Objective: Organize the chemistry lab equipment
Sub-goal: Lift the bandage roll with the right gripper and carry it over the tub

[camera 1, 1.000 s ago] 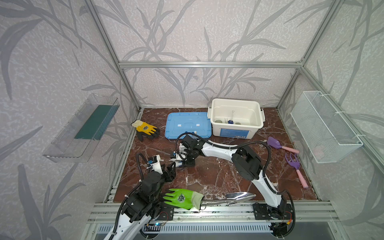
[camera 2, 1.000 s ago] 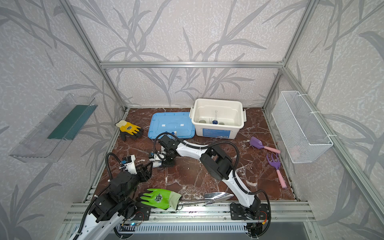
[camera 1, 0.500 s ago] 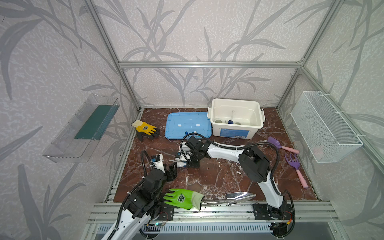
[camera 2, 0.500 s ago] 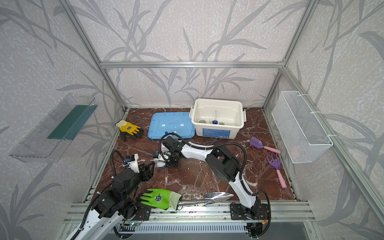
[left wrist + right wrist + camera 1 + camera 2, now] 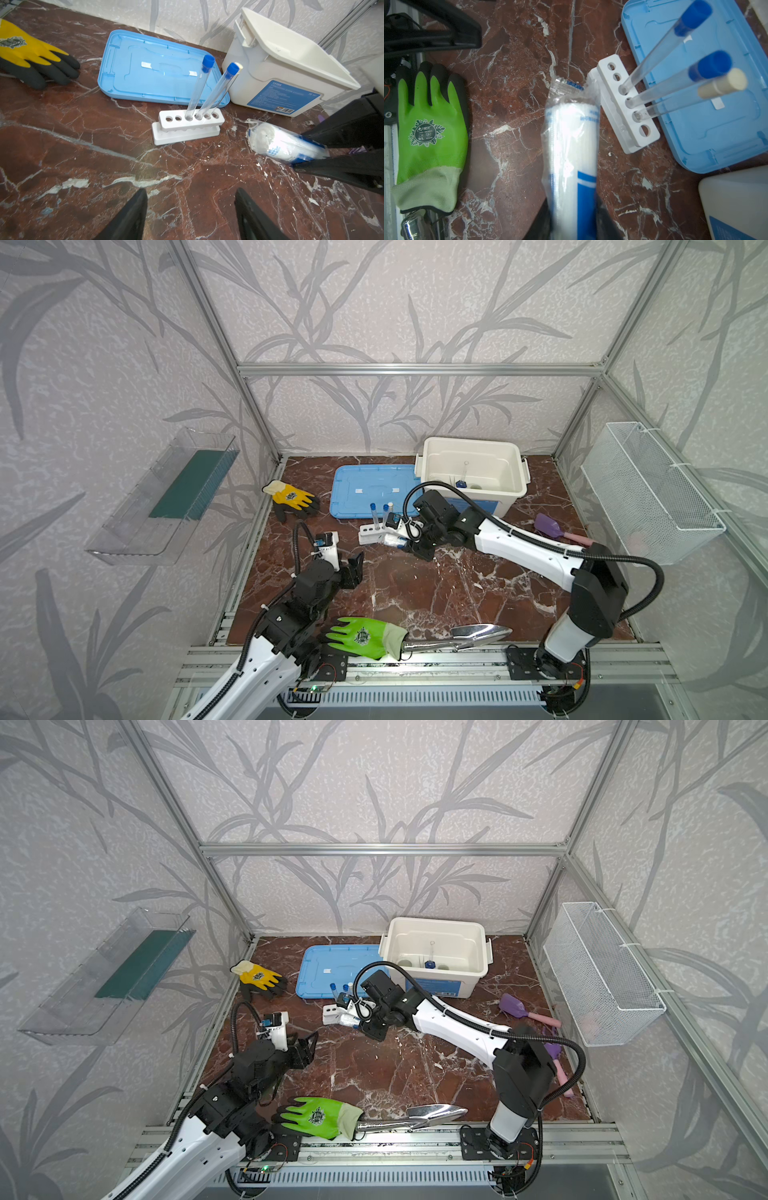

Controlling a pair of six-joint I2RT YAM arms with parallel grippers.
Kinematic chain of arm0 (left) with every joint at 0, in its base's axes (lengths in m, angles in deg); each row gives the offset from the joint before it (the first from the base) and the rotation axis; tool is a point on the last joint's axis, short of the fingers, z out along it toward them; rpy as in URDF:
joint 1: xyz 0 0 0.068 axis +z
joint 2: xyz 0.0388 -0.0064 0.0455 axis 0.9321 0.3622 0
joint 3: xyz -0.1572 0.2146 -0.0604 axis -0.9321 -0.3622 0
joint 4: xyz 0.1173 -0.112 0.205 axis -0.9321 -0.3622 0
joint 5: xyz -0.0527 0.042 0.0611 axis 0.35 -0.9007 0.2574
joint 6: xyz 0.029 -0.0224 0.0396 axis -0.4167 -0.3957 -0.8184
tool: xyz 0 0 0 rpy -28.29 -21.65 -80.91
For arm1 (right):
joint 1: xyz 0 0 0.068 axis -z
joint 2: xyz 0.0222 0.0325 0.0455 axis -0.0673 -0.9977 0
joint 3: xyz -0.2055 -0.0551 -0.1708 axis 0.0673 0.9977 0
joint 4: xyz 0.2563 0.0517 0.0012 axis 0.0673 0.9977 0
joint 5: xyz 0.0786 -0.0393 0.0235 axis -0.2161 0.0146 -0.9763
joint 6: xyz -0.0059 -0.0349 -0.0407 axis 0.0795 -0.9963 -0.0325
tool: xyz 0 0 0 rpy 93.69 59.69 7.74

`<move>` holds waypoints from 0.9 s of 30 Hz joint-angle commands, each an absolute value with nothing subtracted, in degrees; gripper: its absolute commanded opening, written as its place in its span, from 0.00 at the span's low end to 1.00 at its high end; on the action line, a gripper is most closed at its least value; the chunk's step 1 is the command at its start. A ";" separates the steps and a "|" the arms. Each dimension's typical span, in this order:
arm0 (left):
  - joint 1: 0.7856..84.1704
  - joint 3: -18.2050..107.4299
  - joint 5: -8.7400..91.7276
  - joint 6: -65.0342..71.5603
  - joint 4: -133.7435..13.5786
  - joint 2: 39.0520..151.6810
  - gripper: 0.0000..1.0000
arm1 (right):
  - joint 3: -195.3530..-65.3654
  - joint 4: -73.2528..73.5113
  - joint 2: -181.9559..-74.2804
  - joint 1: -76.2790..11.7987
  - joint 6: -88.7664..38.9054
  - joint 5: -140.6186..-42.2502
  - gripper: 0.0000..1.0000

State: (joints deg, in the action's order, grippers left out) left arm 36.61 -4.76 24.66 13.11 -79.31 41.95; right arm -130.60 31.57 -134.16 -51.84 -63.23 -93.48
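Observation:
A white six-hole rack (image 5: 188,126) (image 5: 376,534) stands on the marble floor in front of the blue lid. It holds two blue-capped test tubes (image 5: 208,62) and one white-capped test tube (image 5: 724,83), all leaning. My right gripper (image 5: 572,207) (image 5: 401,541) is shut on a white pack in a clear wrapper with blue print (image 5: 571,145) (image 5: 278,143). The pack is lifted well above the floor, its free end right beside the rack. My left gripper (image 5: 190,193) (image 5: 355,568) is open and empty, nearer the front than the rack.
A white bin (image 5: 511,489) at the back holds a blue-based flask (image 5: 460,483). Its blue lid (image 5: 365,489) lies to the left, with a yellow glove (image 5: 291,497) beyond. A green glove (image 5: 361,637) and a metal trowel (image 5: 478,632) lie at the front edge. Purple scoops (image 5: 548,526) lie right.
My right gripper has moved to the right with the wrapped pack and tightened a little on it. The left arm has shifted slightly, jaws still open.

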 commanded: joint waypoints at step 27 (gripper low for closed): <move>40.80 20.16 41.97 -7.12 -67.39 70.12 0.67 | -149.14 40.06 -132.81 -24.94 -37.53 -72.84 0.30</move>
